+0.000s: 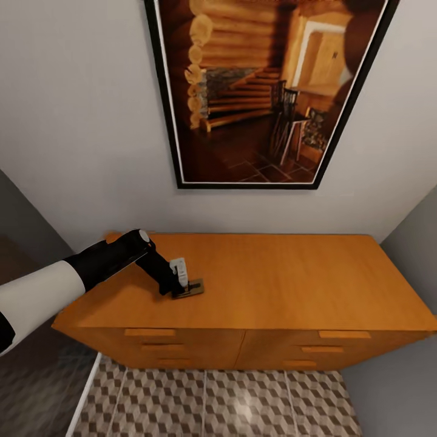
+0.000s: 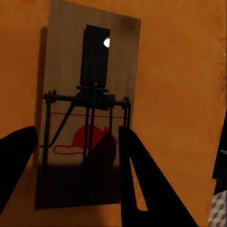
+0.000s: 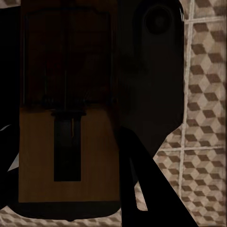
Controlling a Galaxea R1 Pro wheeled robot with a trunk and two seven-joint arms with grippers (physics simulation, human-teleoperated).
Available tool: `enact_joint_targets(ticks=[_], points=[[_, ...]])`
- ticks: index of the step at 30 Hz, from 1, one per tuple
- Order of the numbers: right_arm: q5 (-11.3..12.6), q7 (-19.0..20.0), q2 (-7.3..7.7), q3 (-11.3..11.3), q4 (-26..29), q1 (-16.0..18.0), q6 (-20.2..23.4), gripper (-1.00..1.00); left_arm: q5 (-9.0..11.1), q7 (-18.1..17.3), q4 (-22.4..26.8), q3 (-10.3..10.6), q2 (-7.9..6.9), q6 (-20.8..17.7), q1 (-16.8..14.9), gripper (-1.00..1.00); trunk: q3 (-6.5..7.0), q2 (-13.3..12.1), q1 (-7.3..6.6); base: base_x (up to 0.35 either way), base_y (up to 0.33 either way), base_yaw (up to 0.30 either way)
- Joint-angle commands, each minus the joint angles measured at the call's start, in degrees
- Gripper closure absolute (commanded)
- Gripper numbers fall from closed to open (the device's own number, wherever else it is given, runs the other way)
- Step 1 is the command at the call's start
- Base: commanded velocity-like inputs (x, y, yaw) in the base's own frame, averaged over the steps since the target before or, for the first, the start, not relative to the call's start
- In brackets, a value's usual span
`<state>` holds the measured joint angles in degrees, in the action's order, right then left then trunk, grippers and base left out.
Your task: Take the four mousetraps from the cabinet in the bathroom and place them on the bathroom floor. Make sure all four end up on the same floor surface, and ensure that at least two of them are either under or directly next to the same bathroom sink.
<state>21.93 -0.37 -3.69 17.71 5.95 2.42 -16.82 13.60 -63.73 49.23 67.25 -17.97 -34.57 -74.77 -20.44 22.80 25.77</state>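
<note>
From the head camera, your left arm's fingers (image 1: 180,280) reach down onto a small flat brown wooden mousetrap (image 1: 190,289) lying on the worktop of the low orange-brown wooden cabinet (image 1: 291,285). The left wrist view has the fingers (image 2: 142,175) spread either side of that trap (image 2: 87,113), not yet closed, lined up to pinch its long edges. The right wrist view shows a second mousetrap (image 3: 66,118) held between the right fingers (image 3: 142,179), apparently clamped, above the cube-patterned tiled floor (image 3: 203,118), presumably kept there to be set down together.

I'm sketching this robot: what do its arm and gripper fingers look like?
The left arm has a white rounded forearm shell, then glossy black wrist segments, ending in a small white-grey gripper. Its fingers are black tapering blades, as are the right gripper's fingers.
</note>
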Motion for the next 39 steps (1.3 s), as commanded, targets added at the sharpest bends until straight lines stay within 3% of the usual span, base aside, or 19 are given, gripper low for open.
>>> enact_joint_targets(ticks=[1, 24, 35, 39], points=[[0.74, 0.11, 0.0, 0.48, -0.06, 0.04, -0.23, 1.0, 0.46, 0.18, 0.06, 0.26, -0.05, -0.41, -0.11, 1.0, -0.1, 0.12, 0.01, -0.244, -0.215, 0.0], [0.74, 0.11, 0.0, 0.48, -0.06, 0.04, -0.23, 1.0, 0.46, 0.18, -0.05, 0.3, -0.27, -0.41, -0.11, 1.0, 0.34, 0.12, 0.01, -0.247, -0.202, 0.0], [0.74, 0.11, 0.05, 0.48, -0.06, 0.04, -0.22, 1.0, 0.46, 0.25, -0.58, 0.55, -0.61, -0.32, -0.11, 1.0, 0.81, 0.12, 0.01, -0.036, -0.027, 0.0], [0.74, 0.11, 0.08, 0.48, -0.06, 0.04, -0.23, 1.0, 0.46, 0.26, -0.57, 0.67, -1.39, -0.25, -0.11, 1.0, 0.82, 0.12, 0.01, -0.001, -0.001, 0.0]])
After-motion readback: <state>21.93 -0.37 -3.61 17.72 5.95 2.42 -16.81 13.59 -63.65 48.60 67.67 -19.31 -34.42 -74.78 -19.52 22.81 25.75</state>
